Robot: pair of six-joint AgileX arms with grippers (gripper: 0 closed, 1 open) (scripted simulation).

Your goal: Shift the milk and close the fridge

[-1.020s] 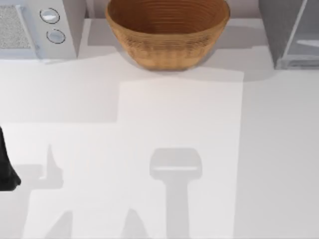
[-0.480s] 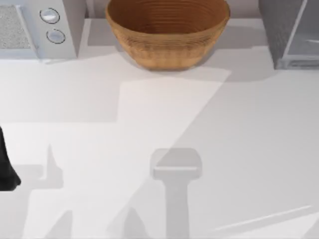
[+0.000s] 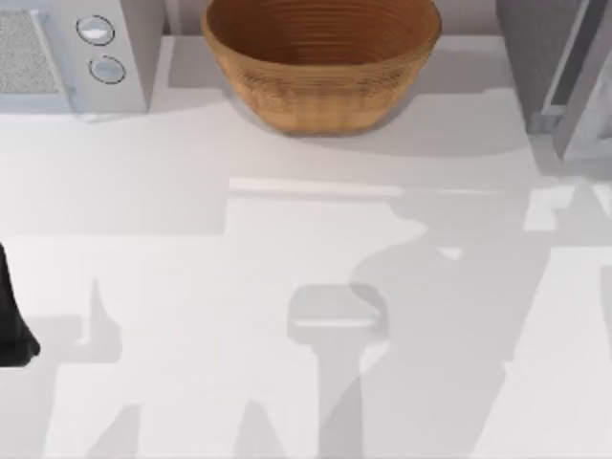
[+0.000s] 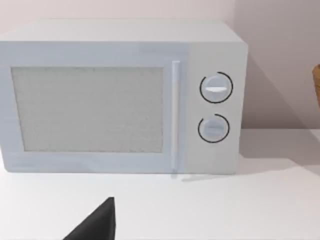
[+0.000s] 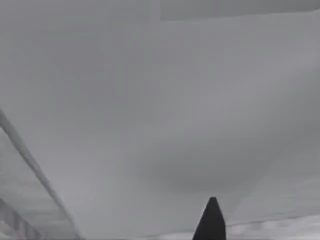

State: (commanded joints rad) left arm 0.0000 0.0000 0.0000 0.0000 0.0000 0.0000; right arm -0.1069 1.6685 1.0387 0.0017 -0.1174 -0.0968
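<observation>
Grey speckled side wall of the fridge (image 3: pixel 531 57) sits at the upper right of the top view, with its pale glassy door (image 3: pixel 585 91) slanting out from the body at the right edge, so the door reads as still ajar. You cannot make out the milk; I cannot tell whether it is inside the cabinet.

Left arm (image 3: pixel 11 320): a dark piece of it at the left edge of the top view, mid-height, parked. Its wrist view faces the microwave (image 4: pixel 120 97), and one dark fingertip (image 4: pixel 97 222) shows low in that frame; you cannot tell whether those jaws are apart or together.

Right arm: its wrist view looks close onto a flat grey panel, likely the fridge, with one dark fingertip (image 5: pixel 211 220) at the bottom edge. State of those jaws likewise cannot be told.

Woven basket (image 3: pixel 320 62) stands at the top centre on the white table (image 3: pixel 172 277), well apart from the fridge.

Handling judgement: the door is stiff, rigid and hinged, probably light to swing, with a smooth glassy face that may slip under a fingertip. You are better off pushing flat on the framed free edge, far from the hinge, than gripping it.
</observation>
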